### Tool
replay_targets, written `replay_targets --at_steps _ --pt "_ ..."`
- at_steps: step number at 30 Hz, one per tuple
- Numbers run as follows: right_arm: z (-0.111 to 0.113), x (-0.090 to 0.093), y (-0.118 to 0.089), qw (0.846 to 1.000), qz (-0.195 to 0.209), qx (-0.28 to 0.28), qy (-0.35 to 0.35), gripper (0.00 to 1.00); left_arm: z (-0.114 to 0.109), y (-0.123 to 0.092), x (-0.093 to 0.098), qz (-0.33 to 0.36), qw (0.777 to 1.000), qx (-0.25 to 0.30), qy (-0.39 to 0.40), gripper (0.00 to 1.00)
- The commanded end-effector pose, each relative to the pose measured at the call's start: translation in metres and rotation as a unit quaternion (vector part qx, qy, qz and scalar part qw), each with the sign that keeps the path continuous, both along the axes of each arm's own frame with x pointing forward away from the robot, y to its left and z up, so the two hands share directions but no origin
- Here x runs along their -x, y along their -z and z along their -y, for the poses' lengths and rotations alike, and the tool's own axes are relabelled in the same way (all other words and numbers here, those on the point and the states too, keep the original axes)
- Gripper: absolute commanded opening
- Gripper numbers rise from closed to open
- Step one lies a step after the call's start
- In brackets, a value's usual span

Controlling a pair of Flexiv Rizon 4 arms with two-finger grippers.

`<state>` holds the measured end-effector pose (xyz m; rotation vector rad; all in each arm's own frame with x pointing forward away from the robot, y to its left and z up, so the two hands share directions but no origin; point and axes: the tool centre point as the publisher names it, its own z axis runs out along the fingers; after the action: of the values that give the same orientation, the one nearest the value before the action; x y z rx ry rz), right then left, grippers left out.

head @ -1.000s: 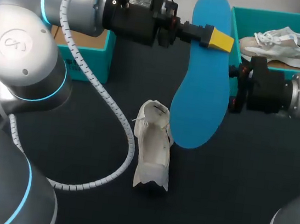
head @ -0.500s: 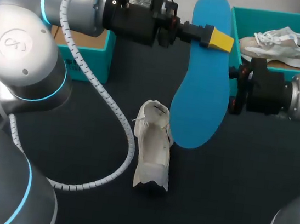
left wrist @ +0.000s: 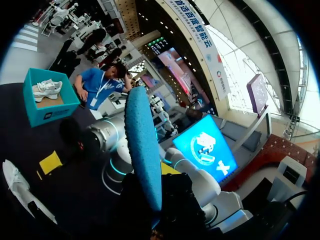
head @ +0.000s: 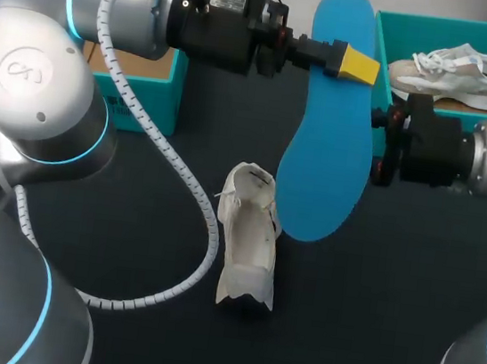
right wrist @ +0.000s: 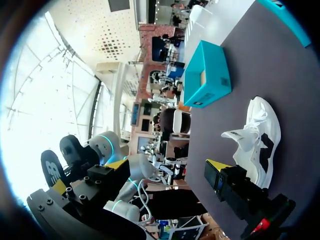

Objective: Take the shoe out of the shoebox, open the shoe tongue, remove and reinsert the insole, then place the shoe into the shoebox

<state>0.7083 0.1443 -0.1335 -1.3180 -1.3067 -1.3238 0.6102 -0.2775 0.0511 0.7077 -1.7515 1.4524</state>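
A large blue insole (head: 327,130) hangs upright above the table, with my left gripper (head: 353,64) shut on its upper edge. In the left wrist view the insole (left wrist: 142,145) stands edge-on between the dark fingers. The white shoe (head: 250,237) lies on the dark table just below the insole's lower end, its tongue pulled open. My right arm (head: 436,153) sits close behind the insole, which hides its fingertips in the head view. In the right wrist view my right gripper (right wrist: 167,170) is wide open and holds nothing, with the shoe (right wrist: 255,140) beyond it.
A teal shoebox (head: 383,39) at the back right holds a second white shoe (head: 465,69). Another teal box (head: 157,90) stands at the back left under my left arm, also seen as the teal box (right wrist: 205,75). A grey cable (head: 180,183) loops across the table left of the shoe.
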Motion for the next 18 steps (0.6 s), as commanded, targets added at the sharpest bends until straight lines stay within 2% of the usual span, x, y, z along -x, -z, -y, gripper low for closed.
replay_targets --at_steps 1,6,11,14,18 --pt "-0.003 -0.001 0.0 1.0 -0.001 0.001 0.001 1.0 -0.01 0.008 0.002 0.079 0.997 0.0 -0.011 0.0" --pt "-0.003 -0.001 0.0 1.0 -0.001 0.001 0.001 1.0 -0.03 0.016 0.0 0.235 0.972 0.01 -0.022 0.0" --pt "-0.003 -0.001 0.0 1.0 -0.001 0.001 0.001 1.0 -0.051 0.02 -0.005 0.336 0.941 0.037 -0.026 0.0" --pt "-0.003 -0.001 0.0 1.0 -0.001 0.001 0.001 1.0 -0.062 0.023 -0.009 0.366 0.93 0.034 -0.022 0.0" --pt "-0.003 -0.001 0.0 1.0 -0.001 0.001 0.001 1.0 -0.08 0.024 -0.015 0.441 0.896 0.04 -0.017 0.0"
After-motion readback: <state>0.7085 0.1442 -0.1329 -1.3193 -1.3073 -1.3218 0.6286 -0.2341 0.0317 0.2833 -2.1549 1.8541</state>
